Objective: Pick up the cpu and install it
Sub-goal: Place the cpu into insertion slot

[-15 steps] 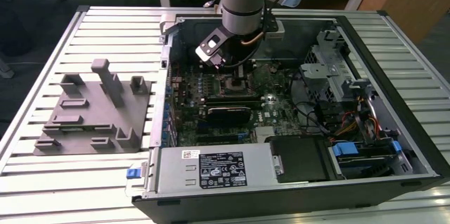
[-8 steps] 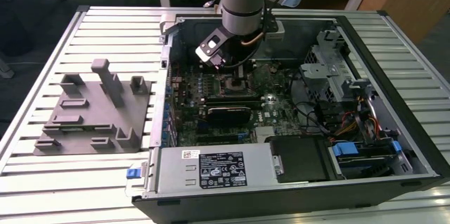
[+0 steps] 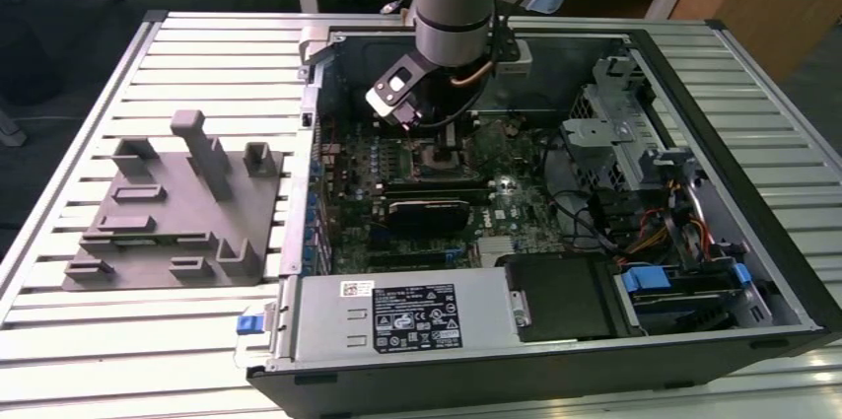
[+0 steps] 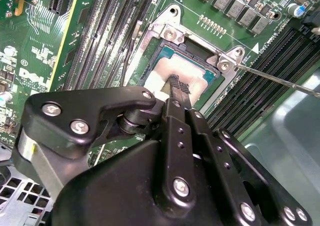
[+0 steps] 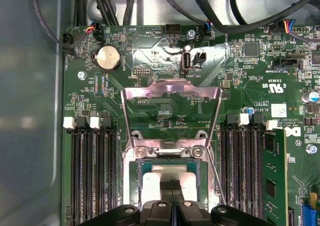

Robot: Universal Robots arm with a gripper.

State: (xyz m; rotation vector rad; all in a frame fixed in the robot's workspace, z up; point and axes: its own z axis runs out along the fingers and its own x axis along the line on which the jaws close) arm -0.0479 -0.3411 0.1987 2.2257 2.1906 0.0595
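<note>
The cpu (image 4: 194, 68) lies flat inside the black-framed motherboard socket (image 4: 150, 60), its silver-white top facing up; it also shows in the first wrist view as the cpu (image 5: 189, 178). My gripper (image 4: 176, 83) hangs directly over the chip's middle with its two black fingers pressed together, tips at or just above the metal top. In the first wrist view my gripper (image 5: 171, 185) shows the same narrow seam between the fingers. In the exterior view my gripper (image 3: 443, 146) reaches down into the open computer case over the socket.
The socket's metal load plate (image 5: 172, 110) stands flipped open, and its thin lever (image 4: 280, 81) juts out sideways. Memory slots (image 5: 90, 176) flank the socket. A grey fixture block (image 3: 172, 202) sits on the slatted table at the exterior view's left. A drive cage (image 3: 618, 143) and cables crowd the case.
</note>
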